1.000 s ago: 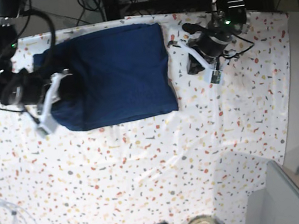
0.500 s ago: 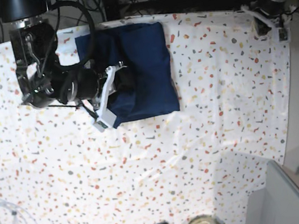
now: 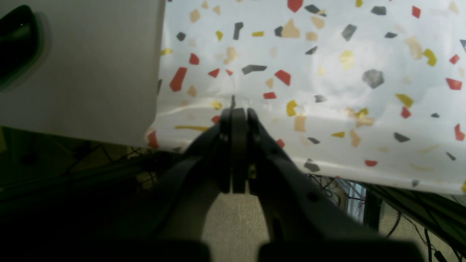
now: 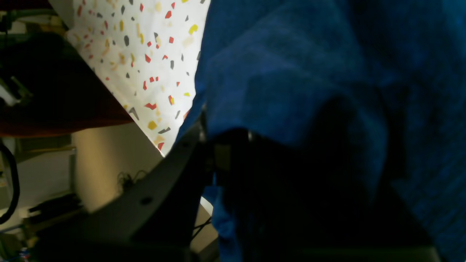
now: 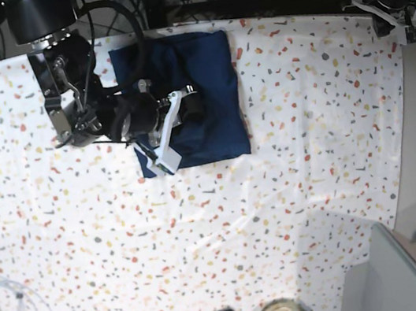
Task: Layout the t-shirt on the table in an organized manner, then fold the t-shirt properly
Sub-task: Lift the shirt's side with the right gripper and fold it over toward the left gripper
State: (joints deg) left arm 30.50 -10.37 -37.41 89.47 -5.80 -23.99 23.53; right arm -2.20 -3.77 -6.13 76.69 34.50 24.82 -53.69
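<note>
The right gripper point(image 5: 177, 117), clamped on the t-shirt point(image 5: 211, 99), has carried its nine-o'clock edge toward three o'clock, halving it; left gripper point(image 3: 235, 109), closed and empty, has retreated to the table point(image 5: 310, 146) corner.

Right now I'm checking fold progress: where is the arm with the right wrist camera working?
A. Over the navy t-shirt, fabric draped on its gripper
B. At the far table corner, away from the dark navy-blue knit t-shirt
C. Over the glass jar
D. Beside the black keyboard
A: in the base view the right gripper sits on the dark navy-blue knit t-shirt, and its wrist view shows blue fabric draped over the fingers.
</note>
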